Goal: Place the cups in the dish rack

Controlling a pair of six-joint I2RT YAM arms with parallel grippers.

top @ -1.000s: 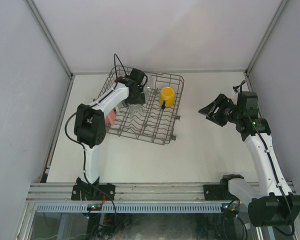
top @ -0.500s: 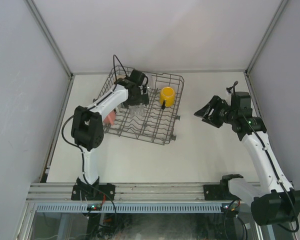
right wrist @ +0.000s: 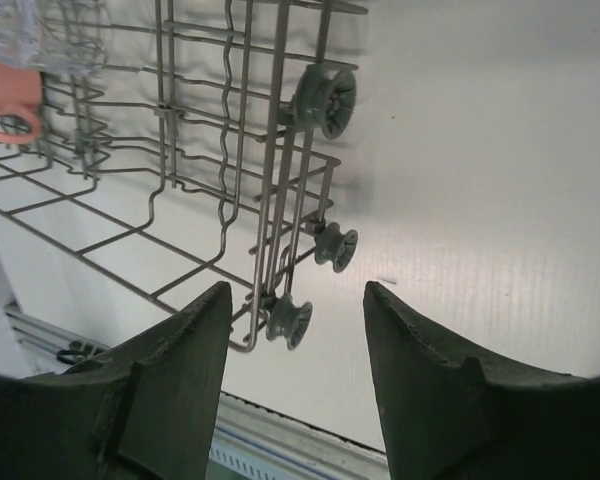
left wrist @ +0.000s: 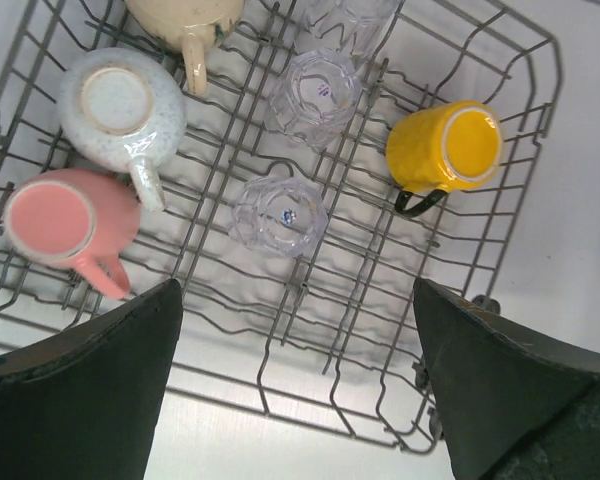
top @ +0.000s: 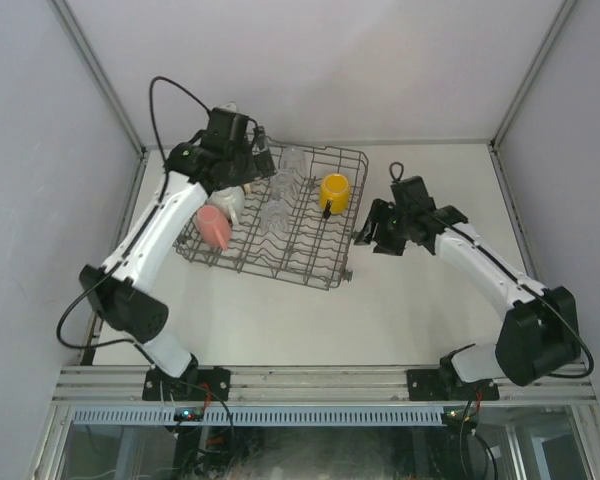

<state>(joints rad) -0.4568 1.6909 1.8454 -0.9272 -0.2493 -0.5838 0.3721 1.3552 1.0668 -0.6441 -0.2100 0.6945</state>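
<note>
Rack point(top: 280, 276) is loaded with upturned cups point(left wrist: 450, 145). Left fingers point(left wrist: 100, 390) are held wide, empty, above it. Right fingers point(right wrist: 160, 390) are held half open, empty, beside its wheels point(right wrist: 325, 100).

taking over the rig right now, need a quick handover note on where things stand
Left gripper: open, empty, above the dish rack.
Right gripper: open, empty, beside the rack's wheeled side.
In the rack, bottoms up: pink cup, white mug, tan mug, yellow mug, three clear glasses.
Done: every cup in view is loaded; none on the table in the top view.
Left: probably shifting the rack with the right gripper, then pulling both arms back.
</note>
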